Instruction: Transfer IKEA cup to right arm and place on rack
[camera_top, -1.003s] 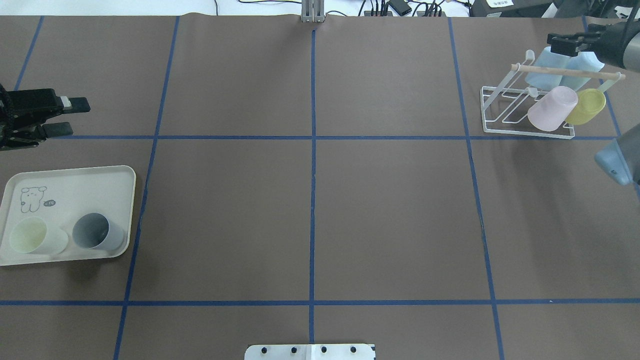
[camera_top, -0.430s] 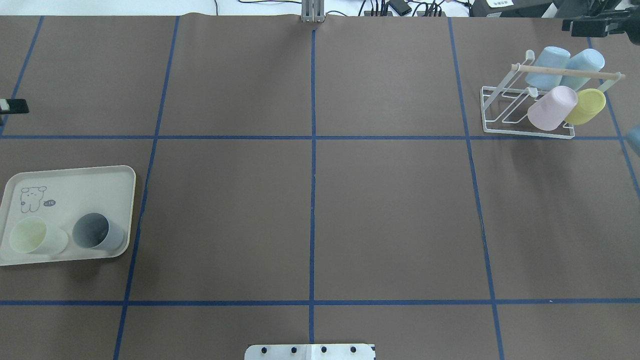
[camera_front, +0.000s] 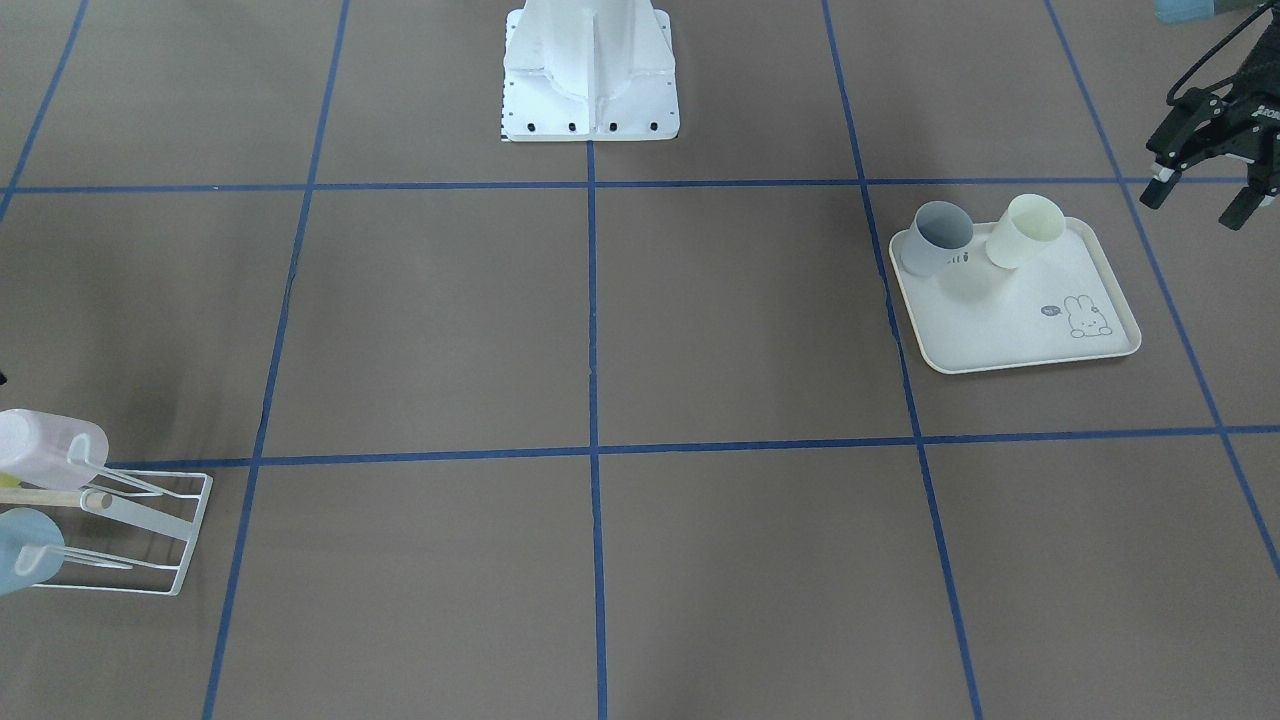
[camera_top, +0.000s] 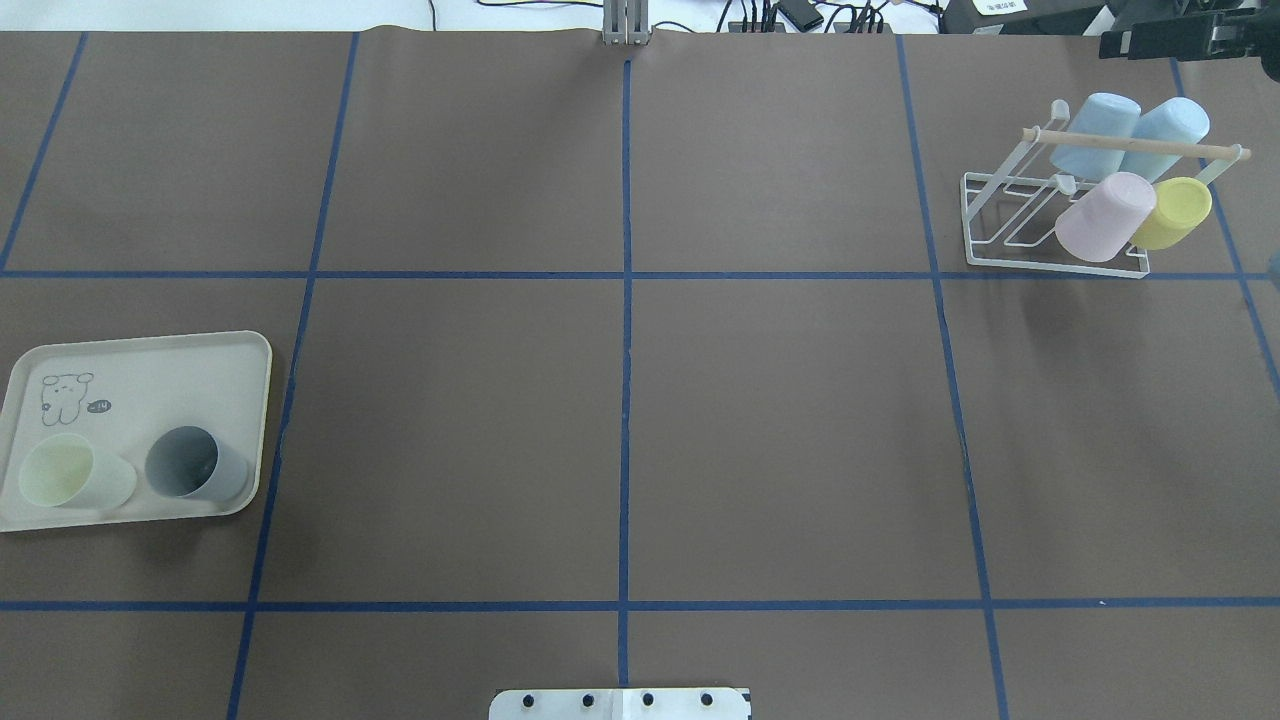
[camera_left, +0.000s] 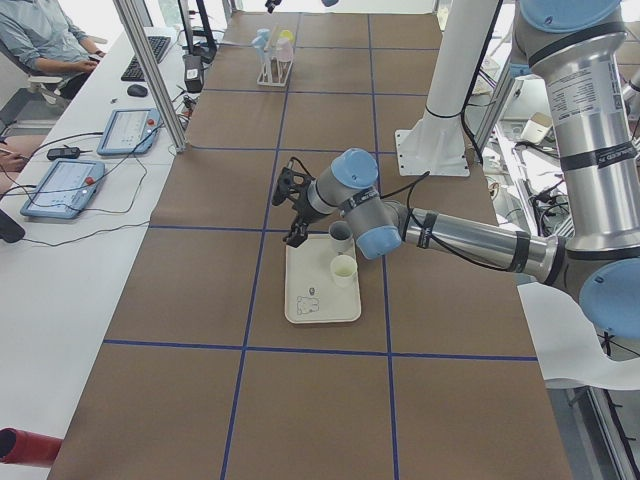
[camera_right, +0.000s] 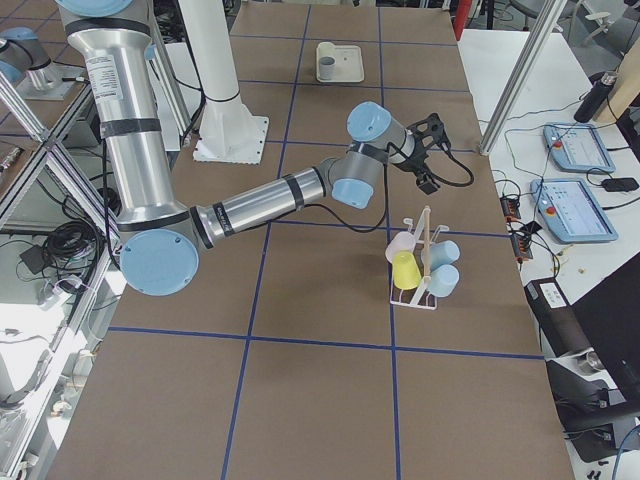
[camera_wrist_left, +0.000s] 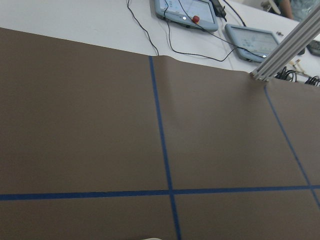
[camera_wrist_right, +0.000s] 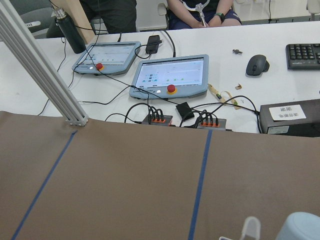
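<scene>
A grey cup (camera_top: 195, 463) and a cream cup (camera_top: 70, 477) lie on the cream rabbit tray (camera_top: 170, 380) at the table's left. Two blue cups (camera_top: 1095, 130), a pink cup (camera_top: 1105, 217) and a yellow cup (camera_top: 1175, 212) hang on the white wire rack (camera_top: 1040, 268) at the far right. My right gripper (camera_top: 1110, 45) hovers beyond the rack by the table's back edge, open and empty. My left gripper (camera_front: 1195, 200) is out of the overhead view. The front-facing view shows it open and empty, off the tray's (camera_front: 1000, 320) outer side near the cream cup (camera_front: 1025, 230).
Blue tape lines divide the brown table cover. The robot's white base (camera_front: 590, 70) stands at the near middle edge. Control tablets (camera_wrist_right: 172, 75), cables and a seated person (camera_wrist_right: 200, 10) are behind the table's back edge.
My left gripper has drawn back out of the overhead view's left edge. My right gripper has pulled away from the blue cups on the rack toward the table's back edge.
</scene>
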